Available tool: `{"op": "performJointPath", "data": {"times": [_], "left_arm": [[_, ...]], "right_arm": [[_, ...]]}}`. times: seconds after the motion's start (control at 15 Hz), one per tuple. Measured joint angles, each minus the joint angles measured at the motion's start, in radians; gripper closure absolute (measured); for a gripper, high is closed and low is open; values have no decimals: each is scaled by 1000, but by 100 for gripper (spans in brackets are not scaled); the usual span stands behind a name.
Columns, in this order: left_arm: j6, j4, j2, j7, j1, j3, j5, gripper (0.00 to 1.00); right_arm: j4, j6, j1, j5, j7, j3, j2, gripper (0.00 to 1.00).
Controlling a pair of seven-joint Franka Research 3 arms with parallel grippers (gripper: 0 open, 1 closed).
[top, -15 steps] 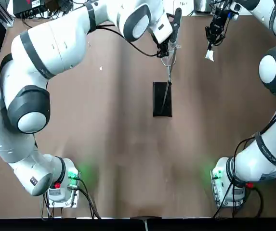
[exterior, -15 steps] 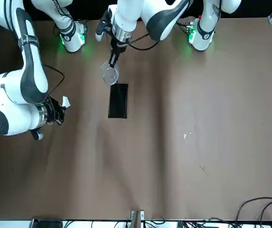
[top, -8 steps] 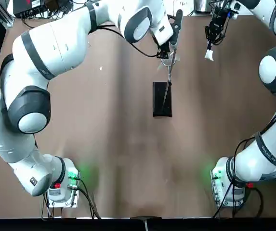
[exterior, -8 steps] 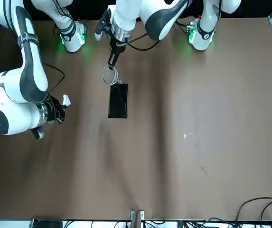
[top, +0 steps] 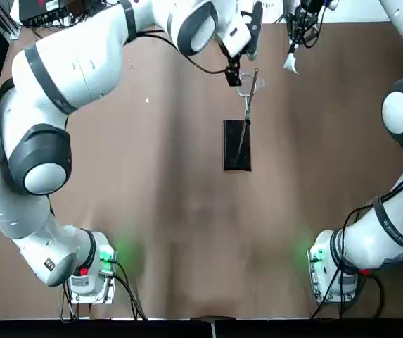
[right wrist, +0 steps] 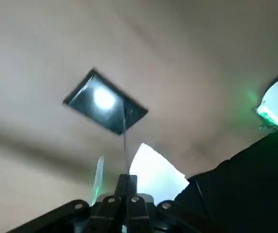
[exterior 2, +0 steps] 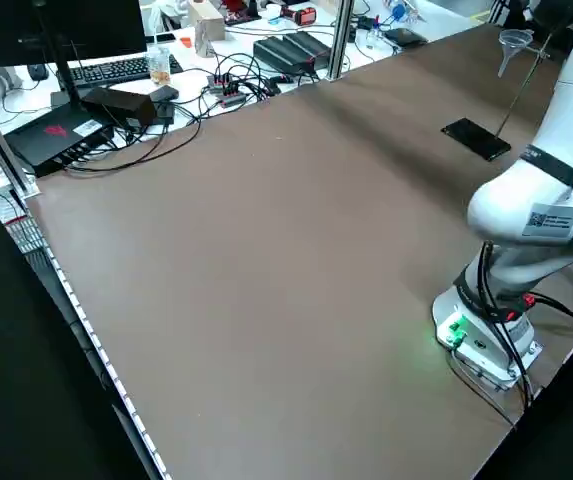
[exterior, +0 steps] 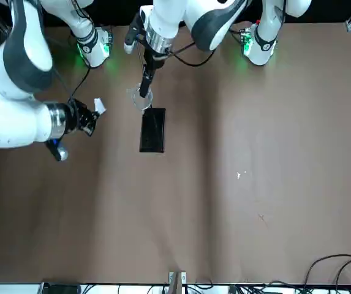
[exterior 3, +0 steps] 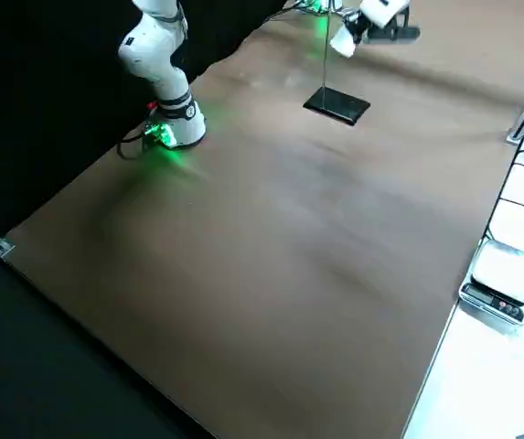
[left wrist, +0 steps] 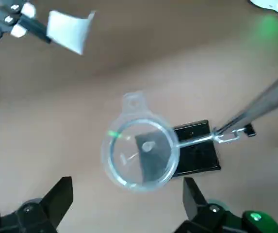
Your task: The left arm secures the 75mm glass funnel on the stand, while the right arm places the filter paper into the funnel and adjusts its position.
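Observation:
The glass funnel (left wrist: 141,153) sits in the wire ring of the stand (top: 237,144), and it also shows in the top view (top: 249,85) and the front view (exterior: 140,98). My left gripper (left wrist: 126,208) hovers over it, open, with one finger (left wrist: 56,199) on each side and neither touching the glass. To the right of the stand, near the table's far edge, my right gripper (top: 294,44) is shut on the white filter paper (top: 290,63). That paper (exterior: 99,106) hangs apart from the funnel.
The stand's black base (exterior: 152,130) lies on the brown table (exterior: 255,153) with its thin rod leaning toward the far edge. A small white speck (exterior: 239,176) lies on the table. Monitors, cables and boxes (exterior 2: 116,90) crowd the desk beyond the table's far edge.
My left gripper has opened and drawn back from the funnel, which now rests in the ring. My right gripper has carried the filter paper closer to the stand.

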Motion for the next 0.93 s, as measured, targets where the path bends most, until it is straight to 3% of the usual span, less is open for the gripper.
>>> {"op": "performJointPath", "data": {"times": [0.2,0.53,0.67,0.93], "left_arm": [[-55,1,-23,-59,77,1,-39,0],[-265,1,-60,-275,249,3,-69,0],[-305,0,-60,-370,293,6,-69,0],[-387,-3,-59,-508,403,11,-45,0]], "right_arm": [[2,0,56,62,20,1,-37,99],[14,22,188,126,132,1,-60,99],[14,68,227,111,164,0,-58,99],[11,127,288,-16,248,-1,-36,99]]}}
